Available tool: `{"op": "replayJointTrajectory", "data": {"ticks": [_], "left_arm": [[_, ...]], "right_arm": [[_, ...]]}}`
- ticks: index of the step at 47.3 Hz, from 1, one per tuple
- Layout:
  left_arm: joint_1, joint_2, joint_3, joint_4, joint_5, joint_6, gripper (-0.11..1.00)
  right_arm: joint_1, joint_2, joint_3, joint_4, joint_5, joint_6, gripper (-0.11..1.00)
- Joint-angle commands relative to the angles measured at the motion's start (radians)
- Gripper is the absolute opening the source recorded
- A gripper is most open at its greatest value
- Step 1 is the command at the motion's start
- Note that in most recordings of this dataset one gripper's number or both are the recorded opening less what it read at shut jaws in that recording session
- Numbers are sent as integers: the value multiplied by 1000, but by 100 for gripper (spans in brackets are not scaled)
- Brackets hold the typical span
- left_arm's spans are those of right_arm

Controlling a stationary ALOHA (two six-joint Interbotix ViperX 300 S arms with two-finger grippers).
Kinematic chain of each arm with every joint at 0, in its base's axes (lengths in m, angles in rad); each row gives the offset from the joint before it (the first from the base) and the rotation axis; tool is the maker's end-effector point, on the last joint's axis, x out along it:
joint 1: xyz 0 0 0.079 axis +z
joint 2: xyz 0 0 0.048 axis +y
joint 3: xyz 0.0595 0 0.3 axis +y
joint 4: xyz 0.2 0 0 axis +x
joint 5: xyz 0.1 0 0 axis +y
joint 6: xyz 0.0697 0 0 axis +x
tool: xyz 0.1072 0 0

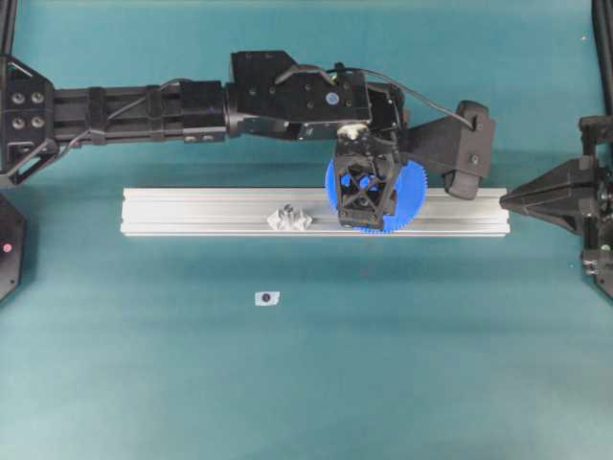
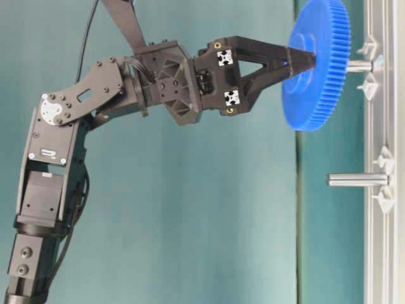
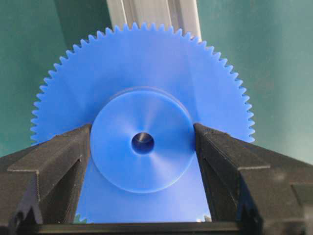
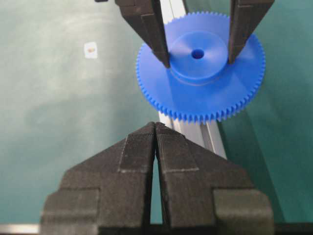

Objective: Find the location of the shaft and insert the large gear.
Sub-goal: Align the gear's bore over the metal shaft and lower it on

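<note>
The left gripper (image 3: 143,142) grips the blue gear (image 3: 142,93) by its raised round hub, one finger (image 3: 63,156) pressed on each side, jaws spread wide around it. The gear hangs flat over the right part of the aluminium rail (image 1: 192,211), and in the table-level view a metal peg (image 2: 358,65) on the rail points at the gear's underside, its tip right at the gear; another, longer peg (image 2: 357,180) stands bare further along the rail. The right gripper (image 4: 155,132) rests off the rail's right end, fingers pressed together and holding nothing.
</note>
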Motion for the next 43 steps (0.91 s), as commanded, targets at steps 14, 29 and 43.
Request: {"op": "replayJointTrajectory", "data": {"ticks": [14,29,43], "left_arm": [[32,-32,9,5,-3,2,72],[31,-57,55,5,-3,-2,72],[29,-49,43,5,-11,5,72]], "right_arm": [[-2,6,-9,0,-3,25,3],[-3,5,-9,0,-5,25,3],[-2,5,-9,0,-5,25,3]]}}
